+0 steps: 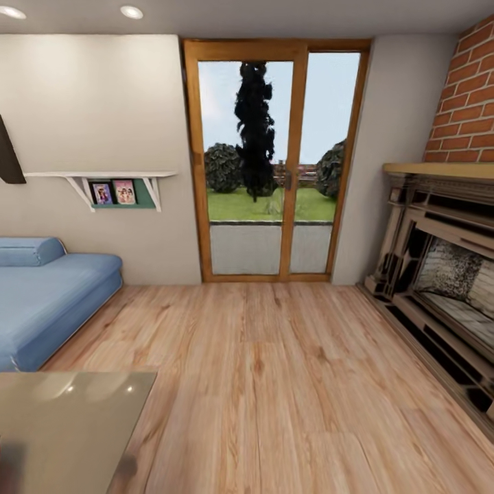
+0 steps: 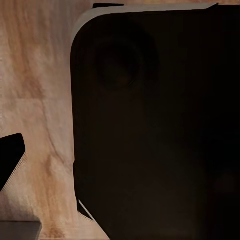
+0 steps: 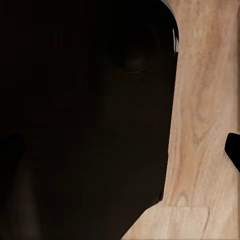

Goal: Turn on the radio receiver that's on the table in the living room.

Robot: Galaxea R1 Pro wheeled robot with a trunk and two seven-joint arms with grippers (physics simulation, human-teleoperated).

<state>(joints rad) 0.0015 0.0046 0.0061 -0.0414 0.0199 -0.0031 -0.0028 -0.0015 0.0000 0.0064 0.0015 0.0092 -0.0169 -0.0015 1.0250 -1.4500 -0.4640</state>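
facing glass patio doors [image 1: 274, 165] across the living room's wood plank floor [image 1: 274, 384]. blue sofa [image 1: 48, 295] along the left wall, brick fireplace [image 1: 446, 274] at right. corner of the glossy grey table [image 1: 68, 425] at lower left. gripper states impossible to tell: dark robot body [image 2: 155, 130] fronting both wrist views.

Open plank floor [image 1: 288, 384] runs ahead to the glass door [image 1: 274, 165]. Sofa [image 1: 48, 295] bounds the left, fireplace [image 1: 446, 274] the right. Table [image 1: 68, 425] corner sits near left.
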